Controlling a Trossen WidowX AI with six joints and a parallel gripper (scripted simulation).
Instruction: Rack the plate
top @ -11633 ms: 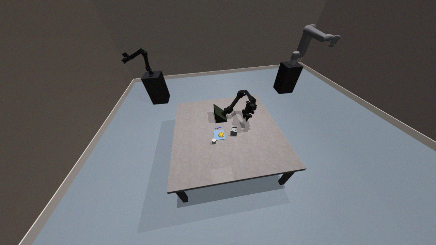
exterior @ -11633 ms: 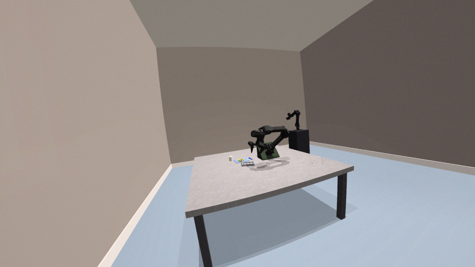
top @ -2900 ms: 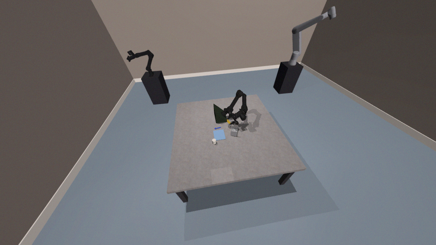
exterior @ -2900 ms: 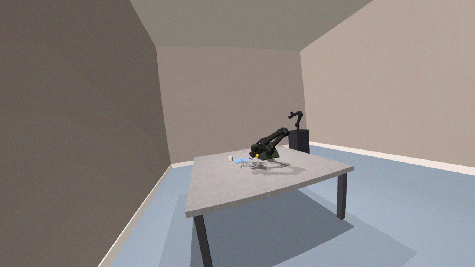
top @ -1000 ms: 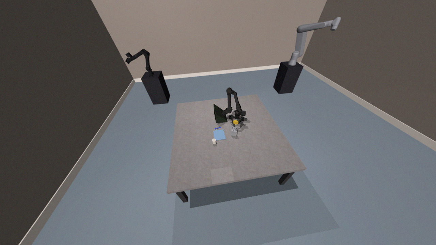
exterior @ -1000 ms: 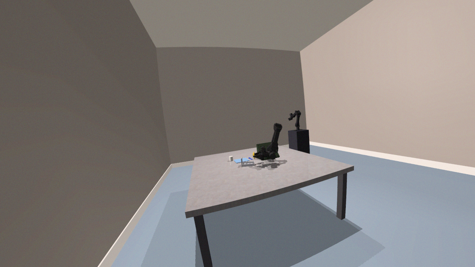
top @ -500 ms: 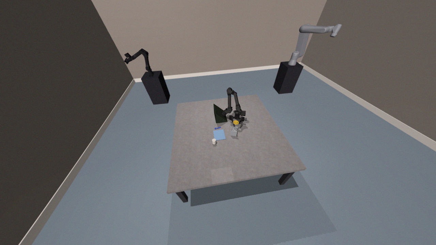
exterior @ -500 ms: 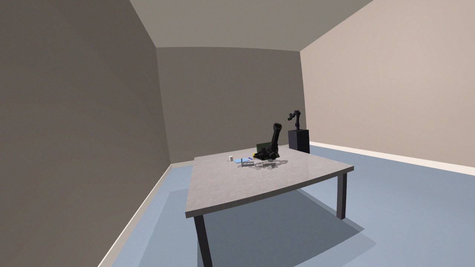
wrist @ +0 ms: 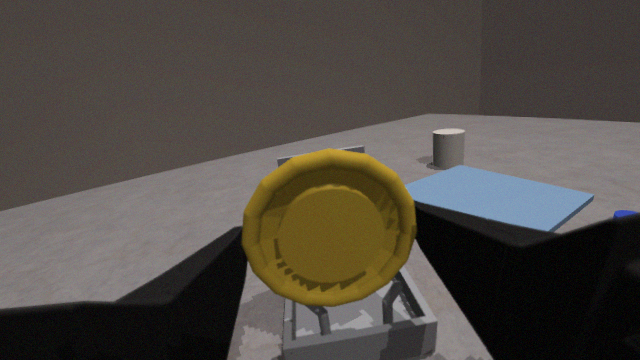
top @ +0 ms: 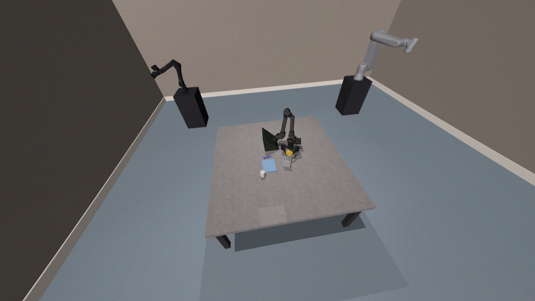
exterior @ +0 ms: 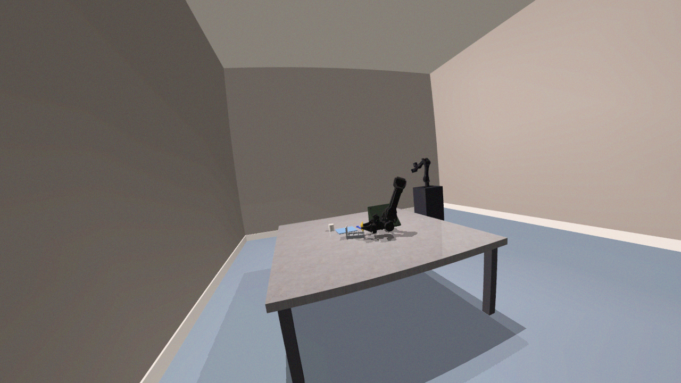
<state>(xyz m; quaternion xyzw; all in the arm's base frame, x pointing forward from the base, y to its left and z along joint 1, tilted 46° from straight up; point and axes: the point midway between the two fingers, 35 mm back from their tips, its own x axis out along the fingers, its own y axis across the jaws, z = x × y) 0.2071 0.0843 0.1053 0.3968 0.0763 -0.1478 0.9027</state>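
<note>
The yellow plate (top: 289,153) (exterior: 362,225) (wrist: 330,230) stands upright, its face toward the wrist camera. My gripper (top: 289,152) (exterior: 363,226) (wrist: 328,224) is shut on it, with one black finger at each side of the rim. The grey dish rack (top: 286,164) (exterior: 346,232) (wrist: 360,342) has a tall back panel and bent rails. In the wrist view the plate is above the rack's near part and hides most of the rails and the panel. Whether the plate's lower edge is between rails or touches them cannot be told.
A blue board (top: 269,165) (exterior: 345,230) (wrist: 500,196) lies beside the rack, with a white cup (top: 262,173) (exterior: 331,227) (wrist: 448,149) past it. A blue object (top: 267,157) (wrist: 625,214) lies near the board. A dark green slanted panel (top: 268,141) (exterior: 376,212) stands near the arm.
</note>
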